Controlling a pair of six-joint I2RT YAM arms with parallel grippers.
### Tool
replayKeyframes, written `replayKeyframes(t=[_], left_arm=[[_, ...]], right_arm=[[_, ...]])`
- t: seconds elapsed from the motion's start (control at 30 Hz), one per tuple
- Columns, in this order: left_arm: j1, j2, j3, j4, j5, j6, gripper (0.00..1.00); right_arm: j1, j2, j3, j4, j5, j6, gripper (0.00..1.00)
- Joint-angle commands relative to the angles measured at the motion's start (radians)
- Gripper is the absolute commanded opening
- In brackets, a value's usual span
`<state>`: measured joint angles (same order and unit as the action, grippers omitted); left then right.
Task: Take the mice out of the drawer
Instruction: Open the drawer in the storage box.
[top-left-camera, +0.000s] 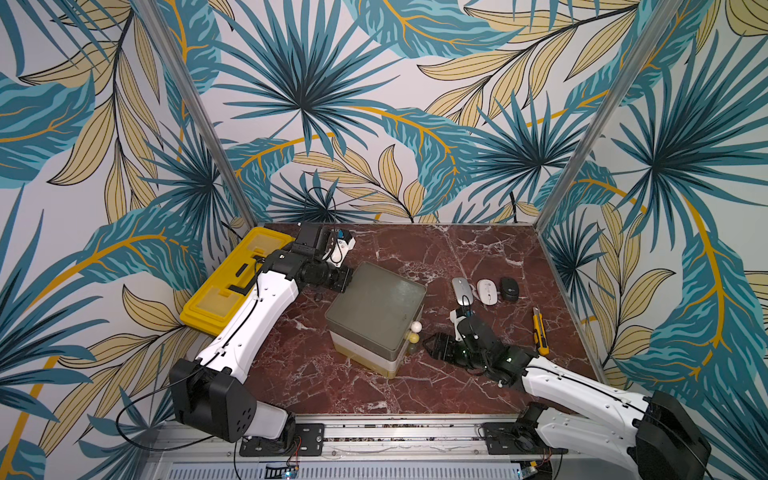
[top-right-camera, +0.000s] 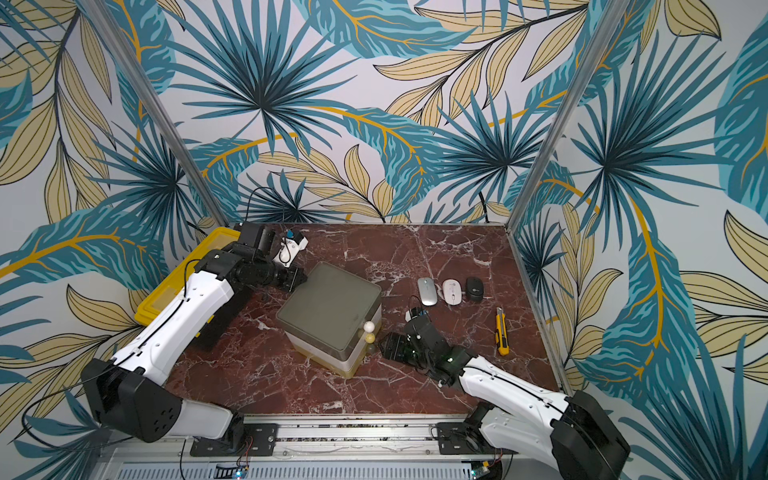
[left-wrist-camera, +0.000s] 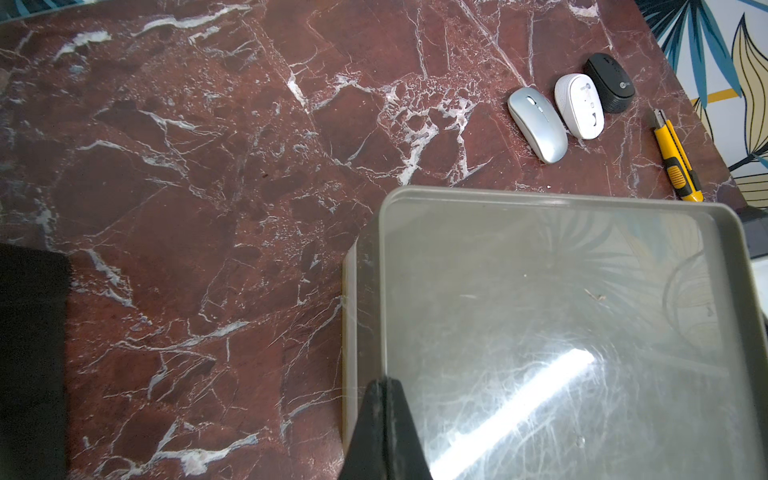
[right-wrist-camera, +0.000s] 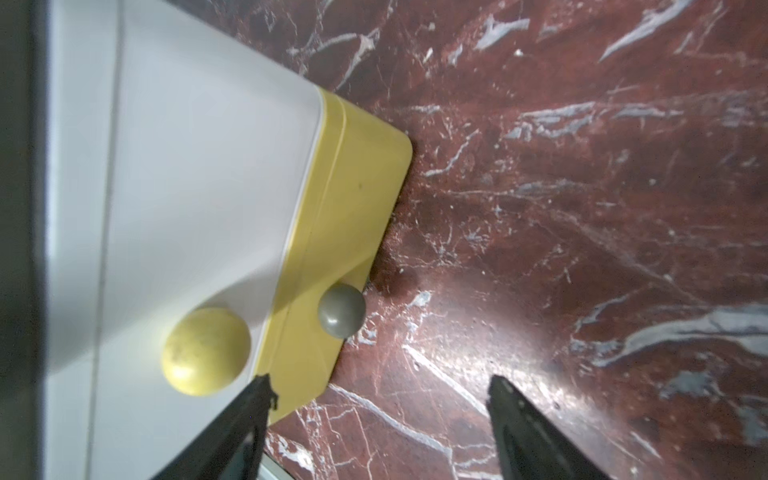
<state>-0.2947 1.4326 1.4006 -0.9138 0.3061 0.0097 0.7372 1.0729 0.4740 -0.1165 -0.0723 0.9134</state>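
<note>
Red-brown marble with white veins forms the table (top-left-camera: 415, 249). In both top views a small drawer unit (top-left-camera: 374, 307) with a grey lid stands near the middle, its knobbed fronts facing the right arm. Three mice lie in a row on the marble beyond that arm, well apart from the unit. The silver mouse (top-left-camera: 462, 291) is nearest it, the white mouse (top-left-camera: 487, 291) lies just beside, and the black mouse (top-left-camera: 509, 289) is at the outer end. A yellow-black utility knife (top-left-camera: 540, 331) lies nearer the right wall. A yellow toolbox (top-left-camera: 232, 286) sits at the far left, partly under the left arm. The left gripper (top-left-camera: 348, 282) is at the lid's far left corner. The right gripper (top-left-camera: 428, 343) points at a yellow knob (top-left-camera: 416, 327) and the grey knob (top-left-camera: 413, 338) below it.

In the left wrist view the left gripper (left-wrist-camera: 384, 386) has its tips pressed together, holding nothing, over the lid's corner rim. Beyond the lid lie the silver mouse (left-wrist-camera: 538, 124), the white mouse (left-wrist-camera: 579, 106), the black mouse (left-wrist-camera: 610, 83) and the knife.

In the right wrist view the right gripper (right-wrist-camera: 380, 384) stands wide, with only bare marble between its jaws. One finger is just beside the yellow knob (right-wrist-camera: 206, 351) on the white drawer (right-wrist-camera: 199, 166). A grey knob (right-wrist-camera: 341, 309) sits on the yellow bottom drawer (right-wrist-camera: 353, 208). Both fronts look pushed in, so their contents are hidden.
</note>
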Motion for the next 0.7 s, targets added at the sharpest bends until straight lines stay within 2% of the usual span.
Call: replayKeyframes(t=[0.0, 0.13, 0.27, 0.43, 0.67], left_arm=[[-0.009, -0.022, -0.017, -0.036, 0.045, -0.007, 0.00], [-0.010, -0.023, -0.017, -0.034, 0.042, -0.006, 0.00], [-0.009, -0.023, -0.016, -0.037, 0.046, -0.006, 0.00], [-0.010, -0.026, -0.015, -0.042, 0.038, -0.001, 0.00], [-0.009, -0.020, -0.011, -0.037, 0.044, -0.002, 0.00]], right_arm=[[0.046, 0.058, 0.020, -0.032, -0.002, -0.040, 0.94], [0.144, 0.156, 0.094, -0.088, 0.079, -0.123, 0.99], [0.166, 0.209, 0.065, 0.029, 0.126, -0.157, 1.00], [0.169, 0.183, -0.050, 0.263, 0.144, -0.187, 0.99], [0.170, 0.145, -0.114, 0.301, 0.147, -0.315, 0.96]])
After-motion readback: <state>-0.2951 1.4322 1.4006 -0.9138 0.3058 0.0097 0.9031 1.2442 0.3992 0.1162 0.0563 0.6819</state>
